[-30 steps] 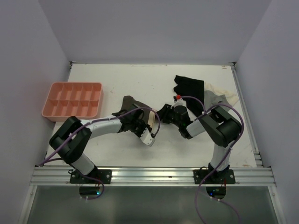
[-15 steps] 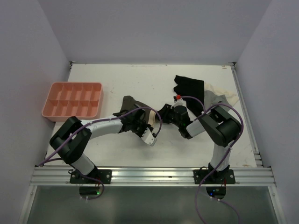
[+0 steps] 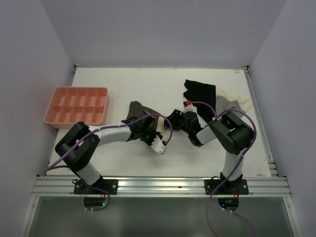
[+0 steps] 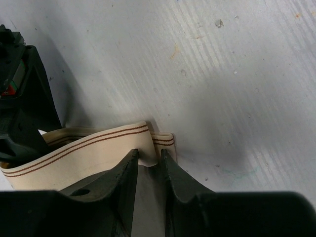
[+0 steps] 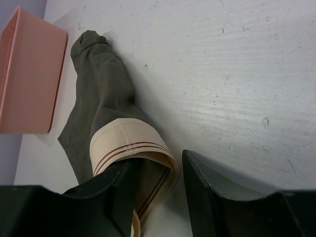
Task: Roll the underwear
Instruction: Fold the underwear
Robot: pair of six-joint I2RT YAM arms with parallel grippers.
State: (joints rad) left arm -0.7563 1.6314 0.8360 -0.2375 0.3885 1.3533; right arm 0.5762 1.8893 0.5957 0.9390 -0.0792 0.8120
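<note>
Top external: little changed over the last second. The left arm's elbow crept inward and the left end effector [image 3: 157, 130] slid a touch toward lower right. Its jaws eased slightly narrower. The right end effector [image 3: 167, 122] held position and barely narrowed. The underwear [image 3: 136, 109] kept the same outline on the worktop [image 3: 148, 84], just left of frame centre, between the two end effectors. My read: this was grip adjustment at the band, with no new turn of the roll. The task looked early, as most of the dark fabric was unrolled.

Left wrist: the left end effector [image 4: 148, 157] was narrow and looked nipped on the lower edge of the pale striped band of the underwear [image 4: 89, 150]. I judged that a hold on the underwear, though the contact was partly hidden.

Right wrist: the right end effector [image 5: 158, 160] stood about half wide, straddling the folded band. Bare worktop [image 5: 237, 74] showed between the band and the right-hand finger, so it was not clamped.

Orientation: in the top view the long axis ran diagonally from upper left to lower right. The band end pointed lower right toward frame centre. The dark end pointed upper left, toward the tray [image 3: 79, 89] but apart from it. The right wrist view agreed: the underwear [image 5: 103, 98] tapered to upper left, near the tray [image 5: 29, 74].
</note>
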